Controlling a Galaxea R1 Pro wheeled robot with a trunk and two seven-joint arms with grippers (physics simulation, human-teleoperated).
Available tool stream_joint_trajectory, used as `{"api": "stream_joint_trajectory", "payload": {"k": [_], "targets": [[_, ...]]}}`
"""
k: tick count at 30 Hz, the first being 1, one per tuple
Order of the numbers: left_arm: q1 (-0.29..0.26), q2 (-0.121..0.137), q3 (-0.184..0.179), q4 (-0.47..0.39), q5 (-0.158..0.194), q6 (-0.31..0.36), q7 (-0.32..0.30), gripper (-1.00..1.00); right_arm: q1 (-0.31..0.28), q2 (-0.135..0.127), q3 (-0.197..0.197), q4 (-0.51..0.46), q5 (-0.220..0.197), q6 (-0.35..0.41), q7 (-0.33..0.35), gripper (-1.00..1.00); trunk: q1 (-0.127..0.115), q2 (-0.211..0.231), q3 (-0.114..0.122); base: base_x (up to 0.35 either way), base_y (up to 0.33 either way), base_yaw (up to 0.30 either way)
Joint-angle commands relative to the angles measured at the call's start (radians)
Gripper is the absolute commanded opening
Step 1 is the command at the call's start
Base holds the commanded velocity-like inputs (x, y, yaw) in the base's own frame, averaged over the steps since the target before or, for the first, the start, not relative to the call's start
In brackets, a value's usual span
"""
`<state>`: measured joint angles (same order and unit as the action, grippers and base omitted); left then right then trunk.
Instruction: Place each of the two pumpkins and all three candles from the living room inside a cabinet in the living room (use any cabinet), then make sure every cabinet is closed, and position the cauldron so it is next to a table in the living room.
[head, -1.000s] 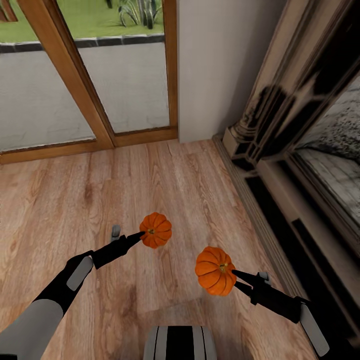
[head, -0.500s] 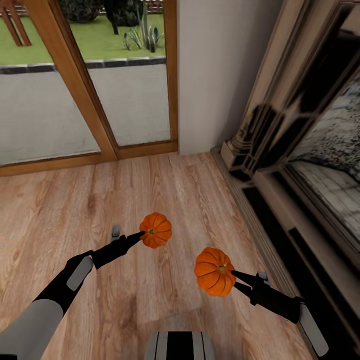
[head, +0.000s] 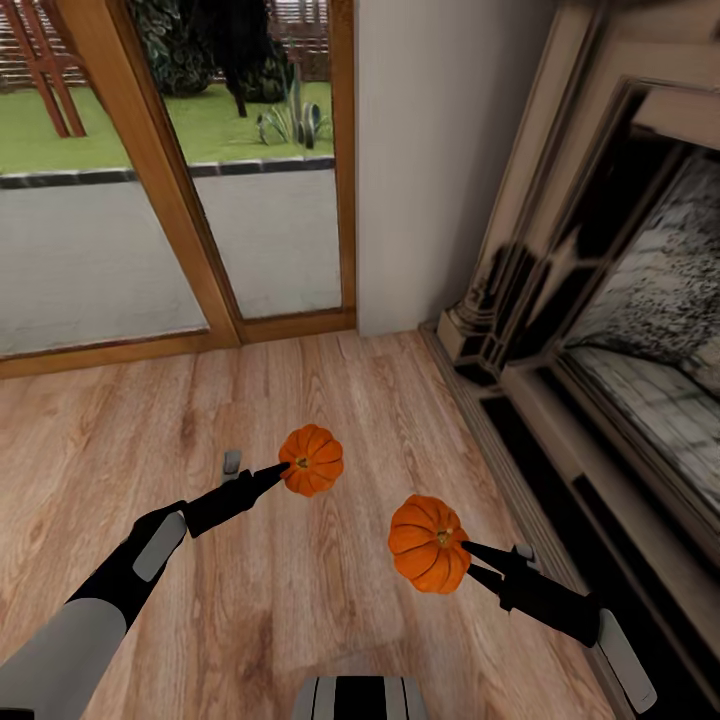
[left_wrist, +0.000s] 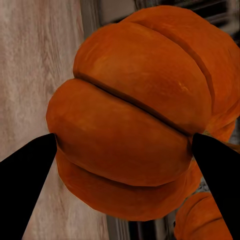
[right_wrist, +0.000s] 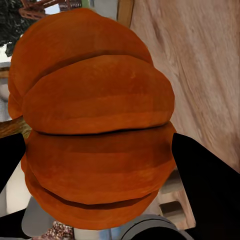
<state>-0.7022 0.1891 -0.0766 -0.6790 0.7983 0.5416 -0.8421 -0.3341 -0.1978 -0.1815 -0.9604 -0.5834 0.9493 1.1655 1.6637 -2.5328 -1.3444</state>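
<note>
Between my left gripper (head: 283, 467) fingertips sits one pumpkin (head: 311, 460), clamped; my right gripper (head: 468, 560) clamps the other pumpkin (head: 428, 543). Neither is nearer any cabinet; a fireplace (head: 600, 330) flanks the right one.

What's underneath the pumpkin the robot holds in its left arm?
Under the left pumpkin, pinched in the left gripper, lies bare wood plank floor. The patch right below it is covered by the pumpkin.

Light wood plank floor (head: 300, 600) beneath me, meeting the glazed door's wooden sill (head: 180, 340) and the stone fireplace base (head: 520, 440).
</note>
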Motion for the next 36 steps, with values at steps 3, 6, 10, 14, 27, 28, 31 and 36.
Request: {"api": "stream_joint_trajectory", "payload": {"k": [3, 6, 10, 14, 27, 28, 31, 36], "targets": [[0.0, 0.001, -0.004, 0.001, 0.008, 0.006, 0.001, -1.0, 0.0, 0.0, -0.001, 0.0, -0.001, 0.004, 0.002, -1.0, -0.001, 0.001, 0.014, 0.0, 0.0, 0.0], [0.0, 0.001, -0.003, 0.0, 0.009, 0.006, 0.001, -1.0, 0.0, 0.0, -0.002, 0.0, 0.0, 0.004, 0.002, -1.0, -0.003, 0.001, 0.026, 0.0, 0.0, 0.0], [0.0, 0.001, -0.003, 0.001, 0.01, 0.006, 0.0, -1.0, 0.0, 0.0, -0.002, 0.0, 0.0, 0.002, 0.002, -1.0, -0.004, 0.002, 0.034, 0.0, 0.0, 0.0], [0.001, 0.001, -0.003, 0.0, 0.01, 0.006, 0.0, -1.0, 0.0, 0.0, -0.003, 0.0, 0.0, 0.003, 0.002, -1.0, -0.004, 0.002, 0.034, 0.0, 0.0, 0.0], [0.003, 0.001, -0.003, -0.002, 0.01, 0.006, -0.001, -1.0, 0.0, -0.001, -0.004, 0.0, 0.001, 0.005, 0.002, -1.0, -0.004, 0.002, 0.041, -0.165, 0.0, 0.073], [0.003, 0.001, -0.003, -0.002, 0.01, 0.006, -0.002, -1.0, 0.0, -0.002, -0.004, 0.0, 0.001, 0.005, 0.002, -1.0, -0.004, 0.002, 0.042, -0.33, 0.0, 0.176], [0.003, 0.001, -0.003, -0.002, 0.01, 0.006, -0.002, -1.0, 0.0, -0.002, -0.003, 0.0, 0.001, 0.005, 0.002, -1.0, -0.004, 0.002, 0.046, -0.334, 0.0, 0.18], [0.003, 0.001, -0.003, -0.002, 0.01, 0.006, -0.003, -1.0, 0.0, -0.002, -0.002, 0.0, 0.0, 0.004, 0.001, -1.0, -0.004, 0.002, 0.052, -0.337, 0.024, 0.186]]}}
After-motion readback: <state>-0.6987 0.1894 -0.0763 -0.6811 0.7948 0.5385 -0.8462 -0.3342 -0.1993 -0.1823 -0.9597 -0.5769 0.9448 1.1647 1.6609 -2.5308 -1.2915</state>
